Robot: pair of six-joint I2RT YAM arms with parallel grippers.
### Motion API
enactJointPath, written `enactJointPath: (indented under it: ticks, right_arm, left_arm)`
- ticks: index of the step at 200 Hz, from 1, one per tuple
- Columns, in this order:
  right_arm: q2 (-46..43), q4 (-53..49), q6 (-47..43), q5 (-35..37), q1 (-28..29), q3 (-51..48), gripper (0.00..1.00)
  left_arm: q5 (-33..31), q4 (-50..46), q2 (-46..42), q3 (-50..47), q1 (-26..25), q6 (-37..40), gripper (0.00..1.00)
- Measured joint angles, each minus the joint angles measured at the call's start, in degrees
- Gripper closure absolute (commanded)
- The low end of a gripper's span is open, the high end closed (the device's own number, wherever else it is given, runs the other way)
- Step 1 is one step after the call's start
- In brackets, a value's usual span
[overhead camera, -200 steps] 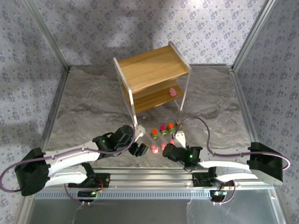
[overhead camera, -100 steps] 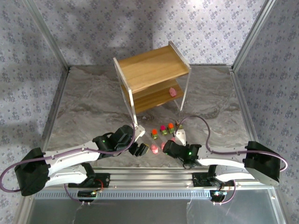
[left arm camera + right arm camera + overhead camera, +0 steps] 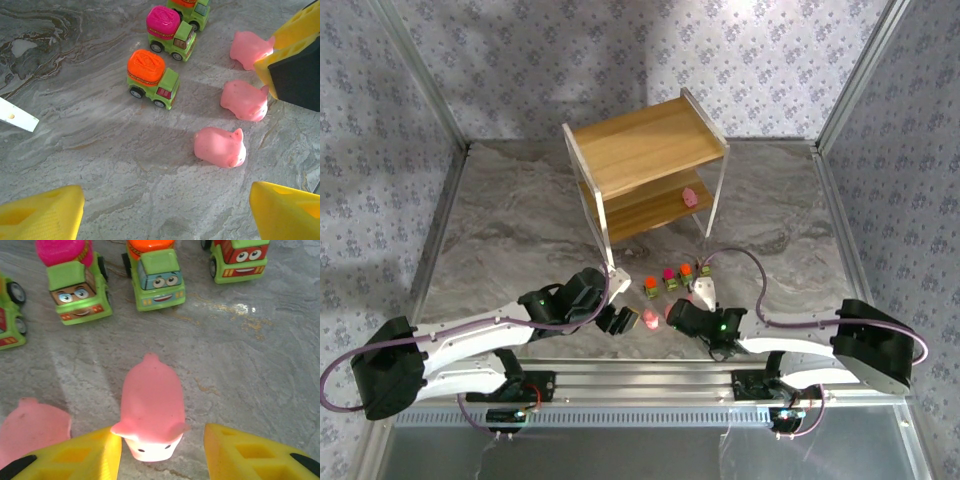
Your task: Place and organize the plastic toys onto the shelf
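Three pink toy pigs and several yellow-green toy trucks stand on the table in front of the shelf (image 3: 645,165). A fourth pink toy (image 3: 690,196) lies on the shelf's lower tier. My right gripper (image 3: 162,455) (image 3: 682,308) is open astride one pig's head (image 3: 150,407); its left finger (image 3: 75,455) touches the pig's ear and the right finger stands apart. A second pig (image 3: 32,427) lies just left of it. My left gripper (image 3: 165,220) (image 3: 620,320) is open over bare table, just short of the nearest pig (image 3: 220,146).
The trucks form a row beyond the pigs: orange top (image 3: 150,77), magenta top (image 3: 170,30), and a red-fronted one (image 3: 240,257). The shelf's white leg foot (image 3: 15,117) stands left of them. Metal frame posts and patterned walls surround the table.
My right arm has shifted a little left and forward, bringing its gripper closer around the pig. The left arm and the toys have not moved.
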Motion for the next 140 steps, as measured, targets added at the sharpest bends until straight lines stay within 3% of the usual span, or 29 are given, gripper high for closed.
enactJointPath:
  ticks: [140]
  right_arm:
    - [1.27, 2.19, -1.07, -0.39, -2.64, 0.02, 0.52]
  left_arm:
    - [-0.42, -0.02, 0.00, 0.00, 0.00, 0.00, 0.14]
